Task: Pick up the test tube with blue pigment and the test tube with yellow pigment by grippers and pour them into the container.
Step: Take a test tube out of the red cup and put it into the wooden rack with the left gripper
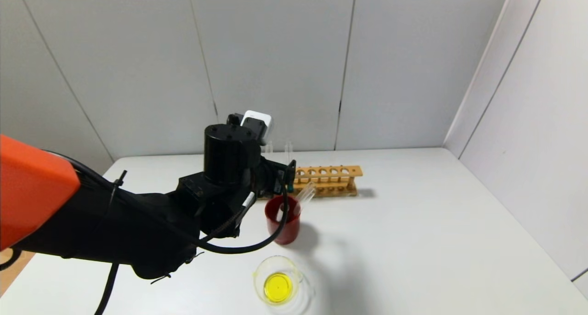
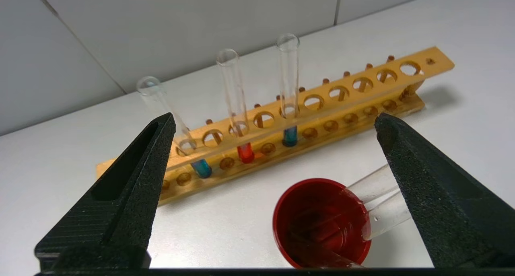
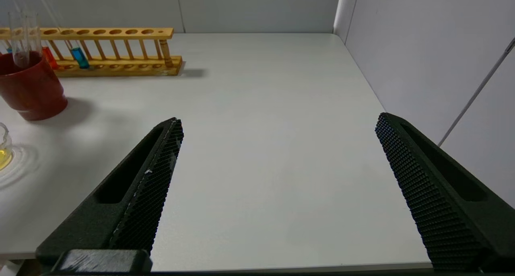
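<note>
Left gripper (image 2: pixel 277 119) above red cup (image 2: pixel 322 221), jaws wide apart, nothing between them. Empty clear tube (image 2: pixel 380 207) leaning in the cup, mouth end sticking out over the rim, just beside one finger (image 2: pixel 434 195), not clamped. Wooden rack (image 2: pixel 305 119) behind the cup w/ three upright tubes: blue-pigment tube (image 2: pixel 289 103) farthest along the rack, red-orange tube (image 2: pixel 237 107) in the middle, second blue tube (image 2: pixel 173 123) at the other side, tilted. Each slim, clear, a little liquid at the round bottom. Container (image 1: pixel 278 283) near table's front edge, well apart from left jaws, low clear beaker w/ yellow liquid inside. Right gripper (image 3: pixel 277 155) over bare table (image 3: pixel 261 107), jaws wide apart, holding nothing.
</note>
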Controlling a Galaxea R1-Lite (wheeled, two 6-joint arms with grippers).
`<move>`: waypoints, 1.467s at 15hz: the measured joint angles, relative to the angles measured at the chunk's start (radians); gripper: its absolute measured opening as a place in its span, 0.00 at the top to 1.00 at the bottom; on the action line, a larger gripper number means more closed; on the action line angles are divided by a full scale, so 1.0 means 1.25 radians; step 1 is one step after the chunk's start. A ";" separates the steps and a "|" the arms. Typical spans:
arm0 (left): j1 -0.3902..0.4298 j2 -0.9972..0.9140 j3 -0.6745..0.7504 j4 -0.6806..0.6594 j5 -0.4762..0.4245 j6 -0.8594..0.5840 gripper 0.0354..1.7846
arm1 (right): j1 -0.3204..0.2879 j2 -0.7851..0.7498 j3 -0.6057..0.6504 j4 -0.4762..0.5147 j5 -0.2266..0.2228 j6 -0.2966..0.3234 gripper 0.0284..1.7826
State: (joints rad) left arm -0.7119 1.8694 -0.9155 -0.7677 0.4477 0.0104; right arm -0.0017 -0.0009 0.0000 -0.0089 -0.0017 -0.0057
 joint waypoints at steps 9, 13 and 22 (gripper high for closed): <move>0.139 -0.111 0.139 0.015 0.001 -0.036 0.02 | 0.000 0.000 0.000 0.000 0.000 0.000 0.02; 0.143 -0.106 0.224 -0.072 0.001 -0.061 0.02 | 0.000 0.000 0.000 0.000 0.000 0.000 0.02; 0.156 0.077 0.125 -0.164 -0.010 -0.048 0.03 | 0.000 0.000 0.000 0.000 0.000 0.000 0.02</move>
State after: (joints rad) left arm -0.5170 1.9657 -0.7589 -0.9728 0.4347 -0.0496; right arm -0.0017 -0.0009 0.0000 -0.0089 -0.0013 -0.0053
